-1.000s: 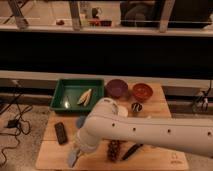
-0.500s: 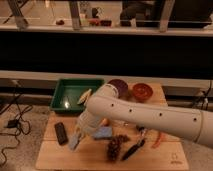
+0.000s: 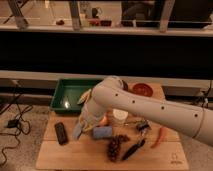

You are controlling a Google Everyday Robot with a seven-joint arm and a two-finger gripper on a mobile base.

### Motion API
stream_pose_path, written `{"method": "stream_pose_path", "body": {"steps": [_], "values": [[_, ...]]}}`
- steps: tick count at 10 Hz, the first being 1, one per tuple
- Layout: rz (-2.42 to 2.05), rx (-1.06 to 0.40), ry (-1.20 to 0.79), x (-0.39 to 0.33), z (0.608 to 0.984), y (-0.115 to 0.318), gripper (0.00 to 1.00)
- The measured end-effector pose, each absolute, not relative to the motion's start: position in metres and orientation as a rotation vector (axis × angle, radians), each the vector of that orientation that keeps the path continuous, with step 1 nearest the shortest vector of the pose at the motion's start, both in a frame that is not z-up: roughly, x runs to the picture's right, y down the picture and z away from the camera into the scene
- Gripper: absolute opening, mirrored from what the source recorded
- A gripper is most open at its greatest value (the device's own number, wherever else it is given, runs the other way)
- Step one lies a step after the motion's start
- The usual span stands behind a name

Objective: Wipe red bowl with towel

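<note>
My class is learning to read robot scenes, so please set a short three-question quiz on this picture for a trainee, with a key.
1. True or false: the red bowl sits inside the green tray.
2. Where is the gripper? A) well above the left half of the wooden table, near the black bar; B) inside the red bowl; C) above the green tray.
3. Short answer: what blue object lies on the table right beside the gripper in the picture, on the side away from the black bar?

Key: 1 false, the bowl stands on the table's far edge, apart from the tray; 2 A; 3 the blue sponge.
</note>
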State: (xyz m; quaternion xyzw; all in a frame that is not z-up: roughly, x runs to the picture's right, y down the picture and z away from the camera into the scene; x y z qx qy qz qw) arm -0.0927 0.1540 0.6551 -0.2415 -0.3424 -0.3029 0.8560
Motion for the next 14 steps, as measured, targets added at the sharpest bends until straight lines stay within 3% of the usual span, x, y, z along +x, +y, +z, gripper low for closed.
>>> {"method": "stream_pose_path", "body": {"steps": [6, 14], "values": [[-0.528, -0.503, -0.682, -0.043, 0.692, 0.089, 0.20], [-0.529, -0.503, -0.685, -0.045, 0.692, 0.088, 0.20]]}}
